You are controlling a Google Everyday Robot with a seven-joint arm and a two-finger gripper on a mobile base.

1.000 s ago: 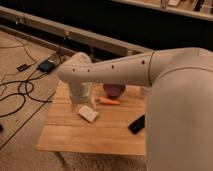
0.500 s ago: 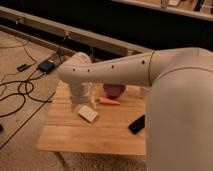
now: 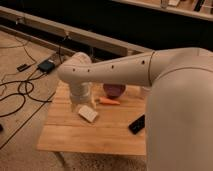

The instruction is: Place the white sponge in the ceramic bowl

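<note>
The white sponge [image 3: 88,114] lies flat on the wooden table [image 3: 75,137], left of its middle. Behind it to the right stands the dark maroon ceramic bowl [image 3: 114,90], near the table's back edge. My arm reaches in from the right across the view and bends down over the table's left part. The gripper [image 3: 77,104] hangs just left of and slightly behind the sponge, well above the tabletop, open, with nothing in it. The wrist above hides much of it.
An orange carrot-shaped item [image 3: 109,101] lies between the sponge and the bowl. A black flat object [image 3: 137,124] rests near the table's right side. Cables [image 3: 20,95] and a dark box [image 3: 46,65] lie on the floor to the left. A low ledge [image 3: 75,35] runs behind.
</note>
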